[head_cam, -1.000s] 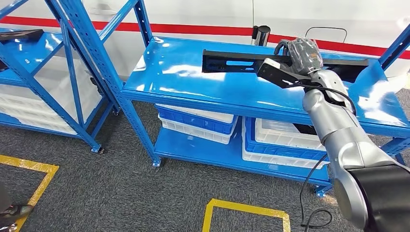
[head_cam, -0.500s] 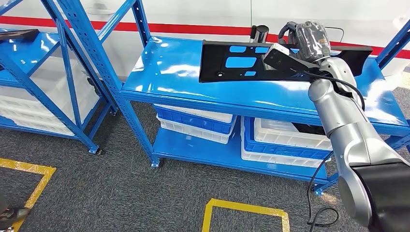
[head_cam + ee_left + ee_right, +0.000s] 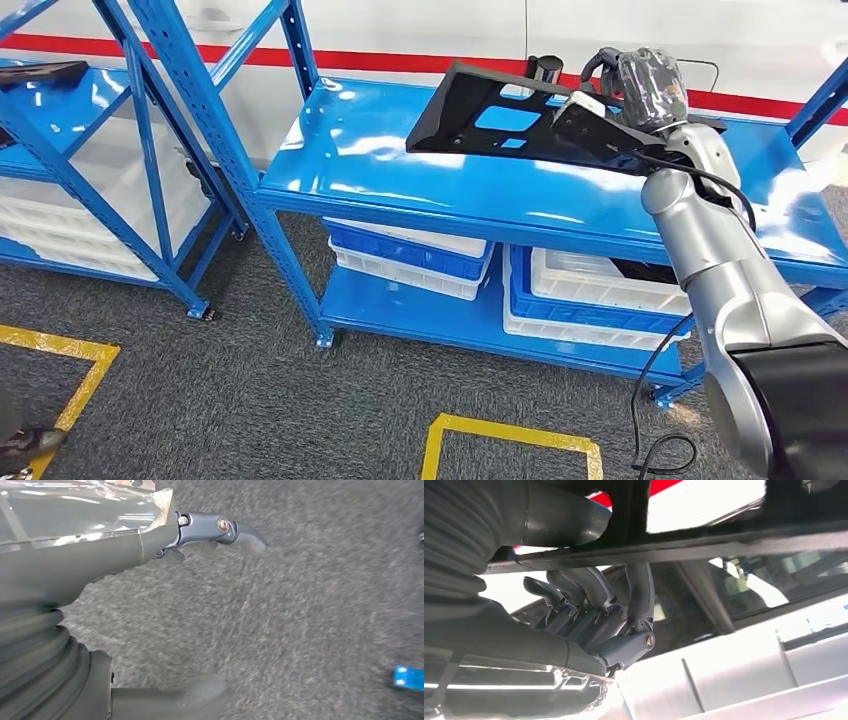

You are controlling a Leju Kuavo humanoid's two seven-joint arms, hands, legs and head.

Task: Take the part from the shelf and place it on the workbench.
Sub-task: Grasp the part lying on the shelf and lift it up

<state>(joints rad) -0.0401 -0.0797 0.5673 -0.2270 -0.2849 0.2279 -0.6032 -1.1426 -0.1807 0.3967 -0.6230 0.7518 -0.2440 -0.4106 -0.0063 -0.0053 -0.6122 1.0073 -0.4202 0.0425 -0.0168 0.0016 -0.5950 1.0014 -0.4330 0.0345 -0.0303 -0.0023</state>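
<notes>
The part (image 3: 500, 118) is a long flat black metal bracket with cut-out windows. It hangs tilted above the top of the blue shelf (image 3: 400, 180), its left end raised. My right hand (image 3: 645, 95) grips it near its middle. In the right wrist view the fingers (image 3: 594, 605) curl under the part's dark edge (image 3: 684, 545) and the thumb lies over it. My left hand (image 3: 165, 540) hangs over grey carpet with its fingers apart and nothing in it.
White and blue bins (image 3: 590, 285) sit on the shelf's lower level. A second blue rack (image 3: 90, 150) stands at the left. Yellow tape squares (image 3: 510, 445) mark the grey carpet. A black cable (image 3: 660, 400) trails by the shelf's right leg.
My right hand has lifted the part off the shelf top and tilted it, so its left end now points up and away.
</notes>
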